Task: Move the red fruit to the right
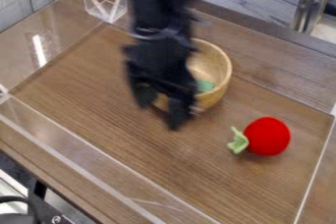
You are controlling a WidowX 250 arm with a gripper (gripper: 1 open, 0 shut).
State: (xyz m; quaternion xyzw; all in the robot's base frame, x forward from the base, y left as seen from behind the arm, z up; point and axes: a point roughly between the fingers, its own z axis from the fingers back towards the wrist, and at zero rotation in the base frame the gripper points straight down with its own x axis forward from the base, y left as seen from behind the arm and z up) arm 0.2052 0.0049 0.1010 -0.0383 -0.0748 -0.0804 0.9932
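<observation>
Pincer [159, 106] hangs pointing down over the wooden worktop [92, 149], blurred, its two dark fingers spread apart and holding nothing. It stands in front of the wooden bowl [210, 71], which holds a green block [202, 86], partly hidden. To the right, the red fruit [266, 136] lies on the worktop, well apart from the pincer, its green stem toward the bowl.

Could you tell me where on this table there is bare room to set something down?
Bare wood lies along the near edge of the table, left of the red fruit, and at the far left. It is crowded around the wooden bowl, where the gripper hangs.
</observation>
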